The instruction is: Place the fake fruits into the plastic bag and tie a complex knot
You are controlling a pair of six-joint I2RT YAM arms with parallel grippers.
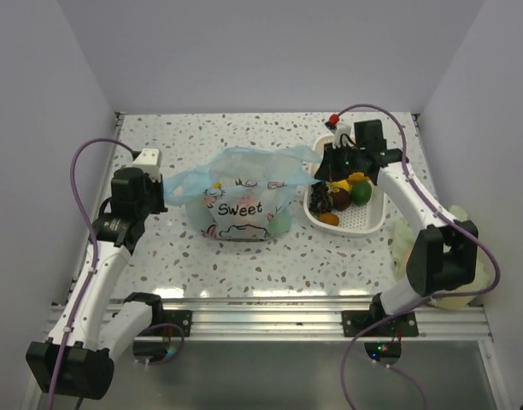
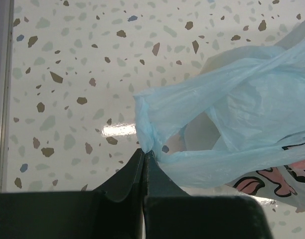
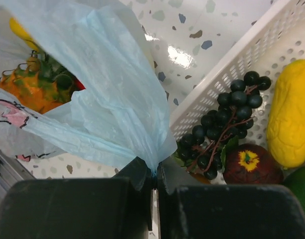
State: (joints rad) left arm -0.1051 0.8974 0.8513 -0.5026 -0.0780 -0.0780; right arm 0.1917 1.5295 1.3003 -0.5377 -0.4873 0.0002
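Plastic bag: the light-blue plastic bag sits in the middle of the desk, a little toward the far edge. Its mouth is spread, with one handle drawn toward the left edge and the other toward the right.
Left pincer: the left pincer is clenched on the end of the left handle. The jaws are pressed together with the film bunched at their tips.
Right pincer: the right pincer is clenched on a fold of the right handle, just beside the basket wall.
Basket: a white perforated basket stands toward the far-right corner, close beside the bag.
Fruits in basket: the right wrist view shows dark grapes, a bumpy yellow fruit, a dark red fruit with a yellow star mark, and the edge of a green fruit. The top view also shows an orange fruit at the basket's near end.
Fruits in bag: only the right wrist view looks into the mouth. An orange pineapple with green leaves lies there, with a small yellow piece behind it.
Left wrist view: it shows only the handle, the speckled desk and a scrap of print. No fruit shows here.
Top view: it alone shows both arms, the bag and the basket together.
Writing: "Sweet" runs in black script across the bag's near face in the top view. The wrist views catch only pieces of pink-and-black cartoon print, with no readable letters.
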